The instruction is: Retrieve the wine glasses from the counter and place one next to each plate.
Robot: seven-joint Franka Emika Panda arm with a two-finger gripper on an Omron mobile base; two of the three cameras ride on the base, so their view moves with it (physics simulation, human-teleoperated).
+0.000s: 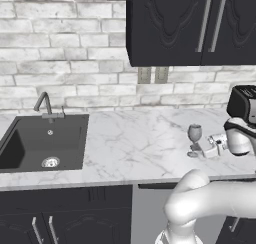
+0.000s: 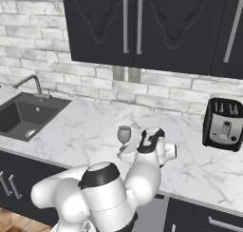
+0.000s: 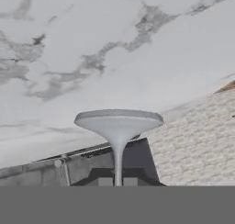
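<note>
One clear, grey-tinted wine glass [image 1: 194, 133] stands upright on the white marble counter [image 1: 130, 143], right of the sink. My gripper [image 1: 198, 149] reaches in from the right, low at the glass's stem. In the hand view the round foot of the wine glass [image 3: 118, 120] fills the middle. Its thin stem runs down between my two dark fingertips, where my gripper [image 3: 117, 182] is shut on it. The right base view has the wine glass [image 2: 124, 133] just left of my white wrist. The plates are out of view.
A dark built-in sink [image 1: 42, 143] with a faucet [image 1: 44, 105] lies at the counter's left. A toaster [image 2: 223, 124] stands at the right against the brick wall. Black upper cabinets [image 1: 190, 25] hang above. The counter's front edge [image 1: 100, 180] runs close below the glass.
</note>
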